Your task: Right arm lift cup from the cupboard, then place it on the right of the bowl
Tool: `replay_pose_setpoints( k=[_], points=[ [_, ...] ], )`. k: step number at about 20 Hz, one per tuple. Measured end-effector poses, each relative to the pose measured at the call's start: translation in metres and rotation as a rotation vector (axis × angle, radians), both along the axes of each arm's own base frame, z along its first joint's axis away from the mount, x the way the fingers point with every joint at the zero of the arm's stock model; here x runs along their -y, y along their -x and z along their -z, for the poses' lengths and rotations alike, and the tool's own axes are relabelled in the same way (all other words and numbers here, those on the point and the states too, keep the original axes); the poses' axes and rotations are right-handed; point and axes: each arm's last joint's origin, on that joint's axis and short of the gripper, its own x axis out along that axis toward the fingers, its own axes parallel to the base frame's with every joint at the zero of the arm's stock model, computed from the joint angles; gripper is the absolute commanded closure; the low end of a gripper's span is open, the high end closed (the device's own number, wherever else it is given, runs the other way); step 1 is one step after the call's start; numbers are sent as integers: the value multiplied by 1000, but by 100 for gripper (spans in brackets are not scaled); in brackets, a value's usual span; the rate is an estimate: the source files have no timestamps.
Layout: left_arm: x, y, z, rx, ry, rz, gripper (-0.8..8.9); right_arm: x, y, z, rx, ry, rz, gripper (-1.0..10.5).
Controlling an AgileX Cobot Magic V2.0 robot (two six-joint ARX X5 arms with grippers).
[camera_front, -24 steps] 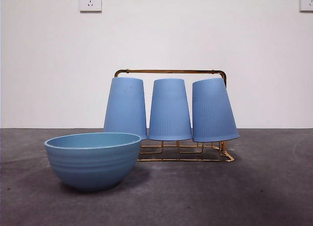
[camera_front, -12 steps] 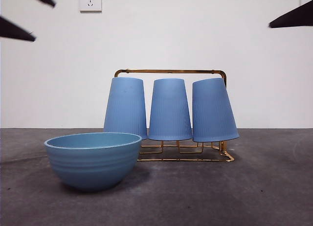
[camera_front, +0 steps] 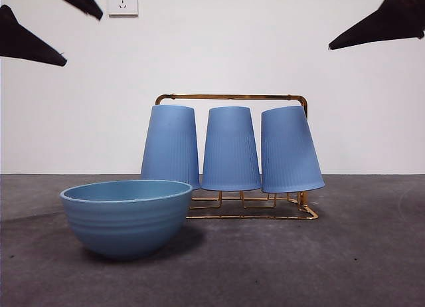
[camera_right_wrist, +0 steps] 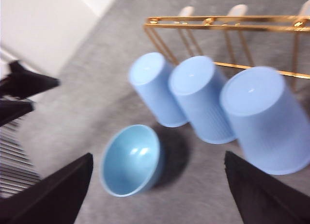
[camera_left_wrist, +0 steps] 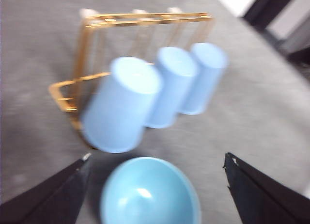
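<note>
Three inverted cups [camera_front: 287, 149] on cupboard [camera_front: 231, 97] behind bowl [camera_front: 126, 216]; wall socket [camera_front: 123, 0] only in front view. Right gripper [camera_right_wrist: 157, 185] and left gripper [camera_left_wrist: 155, 185]: jaws spread, empty.

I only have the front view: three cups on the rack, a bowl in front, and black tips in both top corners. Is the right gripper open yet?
Observer: Yes. In the right wrist view, the right gripper has its jaws wide apart with nothing between them.
Operator: Which cup is it nearest?
Observer: The end cup, the one farthest from the bowl. It looms largest in that view, with its closed end up.
Operator: Is there anything inside the bowl?
Observer: No. Seen from above in both wrist views, it is empty.
</note>
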Motion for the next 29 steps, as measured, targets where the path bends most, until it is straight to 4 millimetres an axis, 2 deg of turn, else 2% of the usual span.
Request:
replay_pose_setpoints(
  k=[5,6,9,12,16,20,24,29],
  points=[
    [3,0,1,30,-74,-66,375,-15,-23,-20,-38,131,36,508],
    [4,0,2,40,-114,-99,375,-29,-39,-34,-51,231,49,508],
    [5,1,3,41,-149,-115,375,-44,-53,-39,-73,345,59,508],
    [4,2,5,28,-177,-121,375,-63,-69,-33,-106,472,43,508],
    [4,2,6,25,-181,-119,375,-78,-85,-23,-111,563,46,508],
    [4,2,6,25,-181,-119,374,-83,-96,-8,-137,623,35,455],
    [4,2,6,25,-182,-119,375,-88,-104,8,-178,648,21,451],
    [4,2,6,25,-182,-119,375,-88,-106,8,-168,664,37,461]
  ],
)
